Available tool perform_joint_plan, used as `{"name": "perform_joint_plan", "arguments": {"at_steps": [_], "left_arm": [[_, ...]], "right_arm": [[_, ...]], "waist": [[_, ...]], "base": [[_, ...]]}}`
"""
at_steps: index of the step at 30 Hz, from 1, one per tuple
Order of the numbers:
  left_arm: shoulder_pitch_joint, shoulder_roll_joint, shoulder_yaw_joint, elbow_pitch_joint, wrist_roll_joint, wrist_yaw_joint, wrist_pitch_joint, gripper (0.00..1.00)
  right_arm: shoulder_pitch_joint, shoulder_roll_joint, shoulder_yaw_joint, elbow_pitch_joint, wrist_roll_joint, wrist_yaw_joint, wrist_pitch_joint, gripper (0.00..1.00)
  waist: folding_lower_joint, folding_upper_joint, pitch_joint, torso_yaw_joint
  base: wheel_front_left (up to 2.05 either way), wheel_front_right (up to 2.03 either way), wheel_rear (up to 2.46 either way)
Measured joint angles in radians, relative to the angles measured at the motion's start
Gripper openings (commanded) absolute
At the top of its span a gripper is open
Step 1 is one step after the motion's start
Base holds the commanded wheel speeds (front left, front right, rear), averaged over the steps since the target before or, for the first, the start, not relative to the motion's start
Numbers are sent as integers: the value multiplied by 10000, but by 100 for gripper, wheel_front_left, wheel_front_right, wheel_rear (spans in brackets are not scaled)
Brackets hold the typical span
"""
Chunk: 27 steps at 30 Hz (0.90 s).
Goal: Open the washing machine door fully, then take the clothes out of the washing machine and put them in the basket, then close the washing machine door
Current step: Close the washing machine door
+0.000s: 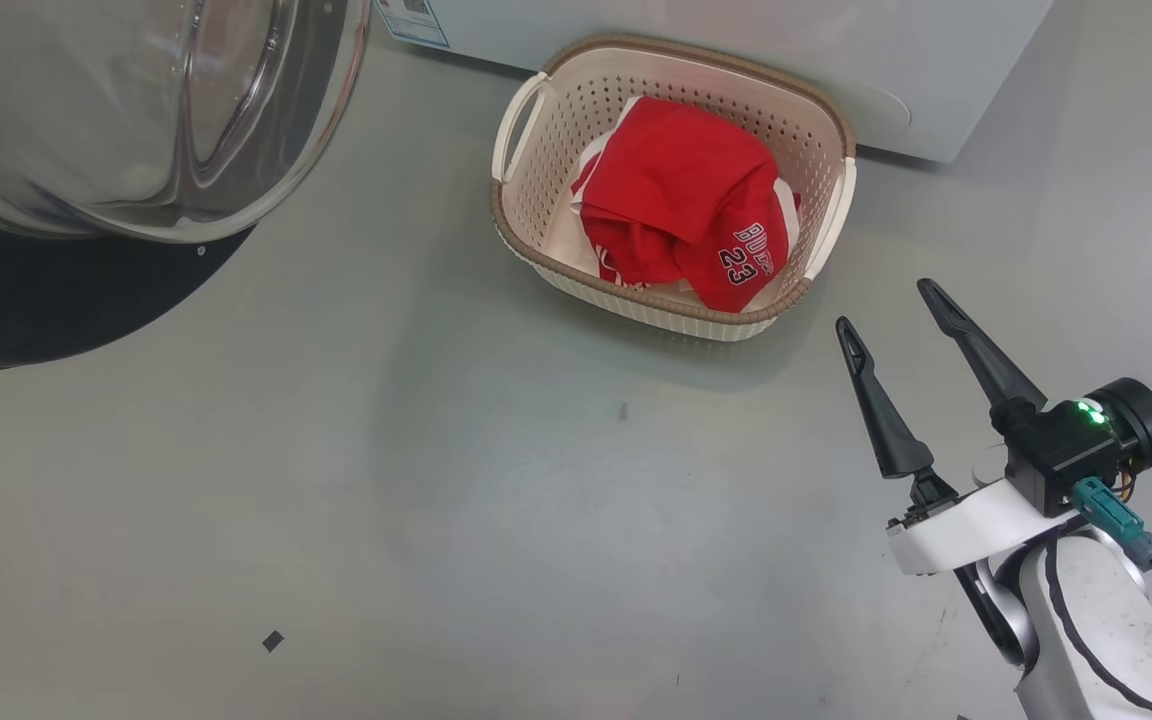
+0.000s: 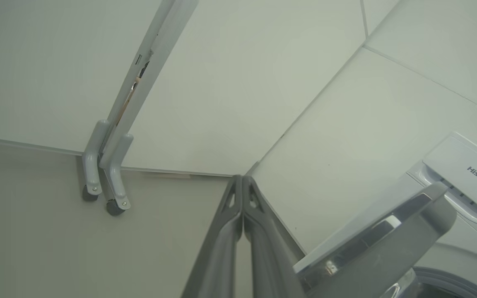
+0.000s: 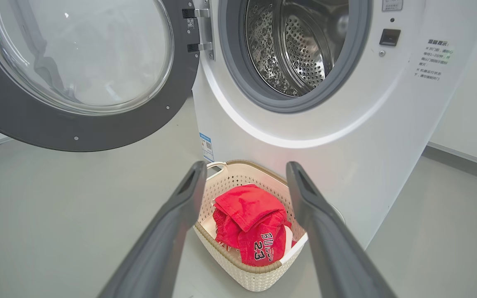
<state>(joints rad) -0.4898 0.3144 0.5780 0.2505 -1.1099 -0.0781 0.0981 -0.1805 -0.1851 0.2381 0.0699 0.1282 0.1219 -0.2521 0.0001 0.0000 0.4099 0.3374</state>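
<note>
Grey floor (image 1: 436, 500) lies before the washer (image 3: 387, 124). Its door (image 3: 27, 124) stands wide open. Red clothes (image 1: 681, 200) sit in the basket (image 1: 696, 48), just beside the washer. The right gripper (image 1: 885, 305) is spread wide near the basket, holding nothing. The left gripper (image 2: 242, 179) is pinched tight, holding nothing.

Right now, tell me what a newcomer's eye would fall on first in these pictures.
The bright red clothes, bundled in the cream basket on the floor before the white washing machine. Next, the washing machine door, swung wide open to the left of the steel drum, which looks bare. The right gripper hangs open nearby.
</note>
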Motion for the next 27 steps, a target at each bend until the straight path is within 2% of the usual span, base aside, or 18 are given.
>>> {"name": "perform_joint_plan", "arguments": {"at_steps": [4,8,12,19,27], "left_arm": [[-779,52,805,846,-1164,692,616,0],[-1388,297,1340,1444,-1655,1358,1053,0],[-2053,232,1877,2148,-2485,1975,1459,0],[-2871,148,2623,3216,-3582,2067,2094,0],[-3005,219,2433,4079,-3595,2067,2838,0]], "right_arm": [[-70,-33,21,0,-27,0,0,100],[-195,-42,27,6,-29,0,0,100],[-212,-63,-29,8,-29,0,0,100],[-230,-59,-21,10,-29,0,0,100],[-336,-56,8,44,-29,0,-2,100]], "waist": [[0,0,193,-161],[0,0,332,-326],[0,0,423,-445],[0,0,452,-518],[0,0,384,-540]], "base": [[0,0,0],[0,0,0],[0,0,0],[0,0,0],[0,0,0]]}}
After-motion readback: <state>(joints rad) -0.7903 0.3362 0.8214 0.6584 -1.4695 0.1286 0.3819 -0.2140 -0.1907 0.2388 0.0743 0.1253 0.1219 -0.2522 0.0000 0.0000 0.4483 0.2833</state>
